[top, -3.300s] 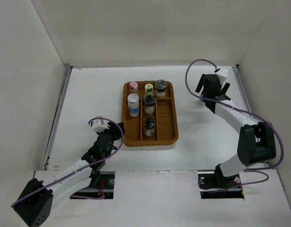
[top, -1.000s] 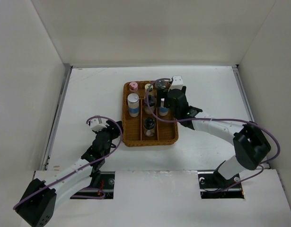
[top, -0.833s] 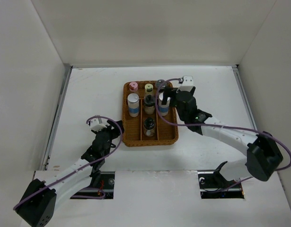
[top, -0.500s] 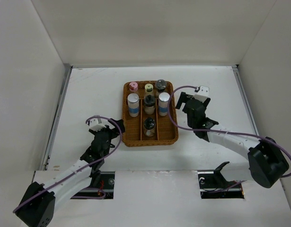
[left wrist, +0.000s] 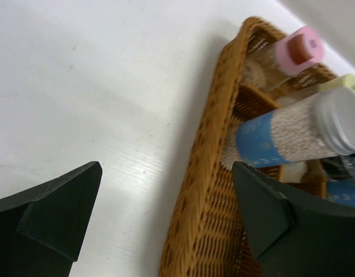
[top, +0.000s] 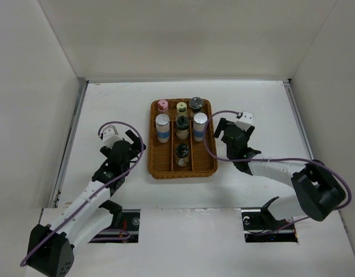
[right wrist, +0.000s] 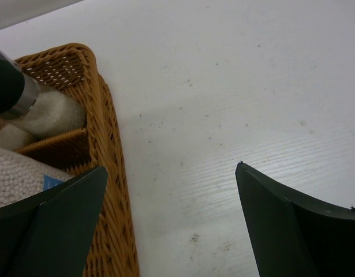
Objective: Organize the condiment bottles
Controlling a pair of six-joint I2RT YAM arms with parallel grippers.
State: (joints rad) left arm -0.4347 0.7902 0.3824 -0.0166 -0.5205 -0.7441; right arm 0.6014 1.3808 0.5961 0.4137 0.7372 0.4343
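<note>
Both arms' jaws are held apart, empty, beside the tray [top: 203, 156]; bottles [top: 162, 128] could be toppled if its rim is clipped.

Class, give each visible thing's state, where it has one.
Left gripper: open, empty.
Right gripper: open, empty.
Pink jar: upright, lidded, in tray.
Yellow jar: upright, lidded, in tray.
Grey jar: upright, lidded, in tray.
Left cylinder: upright, in tray.
Right cylinder: upright, in tray.
Far black-capped bottle: upright, in tray.
Near black-capped bottle: upright, in tray.
</note>
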